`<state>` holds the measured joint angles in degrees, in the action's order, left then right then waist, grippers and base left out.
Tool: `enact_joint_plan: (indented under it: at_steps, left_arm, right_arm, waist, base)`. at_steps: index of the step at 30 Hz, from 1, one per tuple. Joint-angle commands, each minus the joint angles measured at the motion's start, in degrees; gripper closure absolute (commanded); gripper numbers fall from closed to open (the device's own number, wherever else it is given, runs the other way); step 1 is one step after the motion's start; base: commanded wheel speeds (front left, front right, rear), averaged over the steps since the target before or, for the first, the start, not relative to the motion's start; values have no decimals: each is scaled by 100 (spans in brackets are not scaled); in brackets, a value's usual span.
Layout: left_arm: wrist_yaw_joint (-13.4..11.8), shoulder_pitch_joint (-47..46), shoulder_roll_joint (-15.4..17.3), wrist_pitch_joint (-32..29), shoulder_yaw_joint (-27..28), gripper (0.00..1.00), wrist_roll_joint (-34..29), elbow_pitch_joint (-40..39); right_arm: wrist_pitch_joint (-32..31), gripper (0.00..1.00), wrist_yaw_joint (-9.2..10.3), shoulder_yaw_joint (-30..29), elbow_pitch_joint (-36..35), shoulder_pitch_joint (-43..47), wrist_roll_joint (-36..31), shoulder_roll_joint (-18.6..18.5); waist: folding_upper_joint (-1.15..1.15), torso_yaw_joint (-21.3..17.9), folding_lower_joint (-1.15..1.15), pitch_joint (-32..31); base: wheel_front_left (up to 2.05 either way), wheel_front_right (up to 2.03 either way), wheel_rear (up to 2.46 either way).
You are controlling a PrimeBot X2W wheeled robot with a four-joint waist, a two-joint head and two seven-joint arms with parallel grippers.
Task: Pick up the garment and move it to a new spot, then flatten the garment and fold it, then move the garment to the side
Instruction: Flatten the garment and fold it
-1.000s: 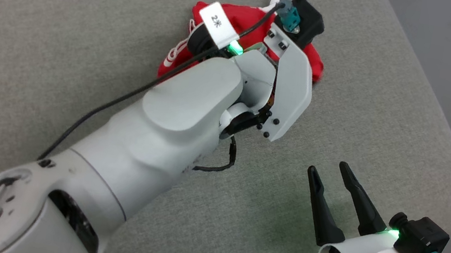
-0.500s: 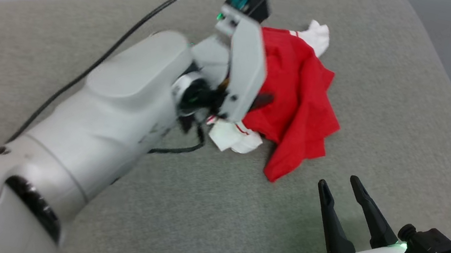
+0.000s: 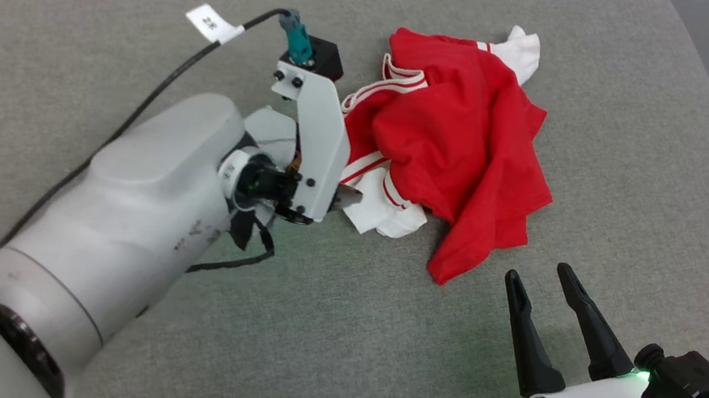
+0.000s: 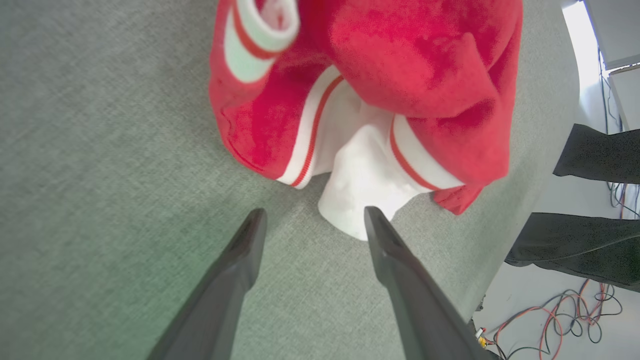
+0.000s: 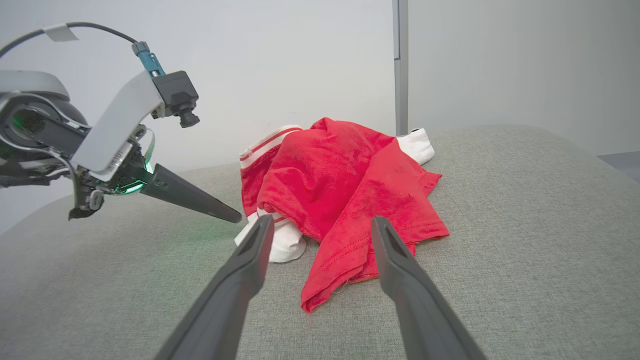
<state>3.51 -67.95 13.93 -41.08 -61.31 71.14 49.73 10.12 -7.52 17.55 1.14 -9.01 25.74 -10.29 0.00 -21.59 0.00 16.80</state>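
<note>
Garment (image 3: 456, 151): crumpled in a heap on the grey cushion (image 3: 300, 348), toward 1 o'clock of the head view's centre.

Left gripper (image 4: 313, 212): jaws spread, grasping nothing. The white sleeve (image 4: 360, 185) lies at its 3 o'clock, just beside the fingertips.

Right gripper (image 3: 537, 272): jaws spread, empty. It is at the garment's 5 o'clock, near the red hem and clear of it.

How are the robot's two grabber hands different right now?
The left gripper has its tips right beside the garment's white sleeve; the right gripper waits well clear of the garment. The left gripper comes at the garment from the left; the right gripper points at it from the robot's side. Both are open and hold nothing.
</note>
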Motion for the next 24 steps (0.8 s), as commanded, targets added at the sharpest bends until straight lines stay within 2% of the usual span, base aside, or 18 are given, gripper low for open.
enact_joint_plan:
  at_steps: [1,12,13,15,16,24]
  left_arm:
    - [-38,55,-40,21,54,0,46,4]
    - [-20,159,-197,-34,7,0,87,91]
    - [-3,171,-213,-24,23,26,113,99]
    - [2,192,-242,-9,70,85,171,127]
    - [16,183,-244,26,92,100,192,139]
    - [112,118,-313,222,278,100,323,215]
  right_arm:
    - [39,0,6,-6,3,-72,16,4]
    - [101,0,6,58,87,-171,74,45]
    - [113,0,6,57,97,-176,77,47]
    - [118,0,6,49,116,-181,84,43]
    - [126,0,6,42,118,-184,90,41]
    - [67,0,6,-122,105,-75,33,-24]
  waist:
    - [0,-54,0,57]
    - [0,-166,0,152]
    - [0,-175,0,158]
    - [0,-184,0,165]
    - [0,-184,0,166]
    - [0,48,0,-7]
  base:
    - [0,0,0]
    - [0,0,0]
    - [0,0,0]
    - [0,0,0]
    - [0,0,0]
    - [0,0,0]
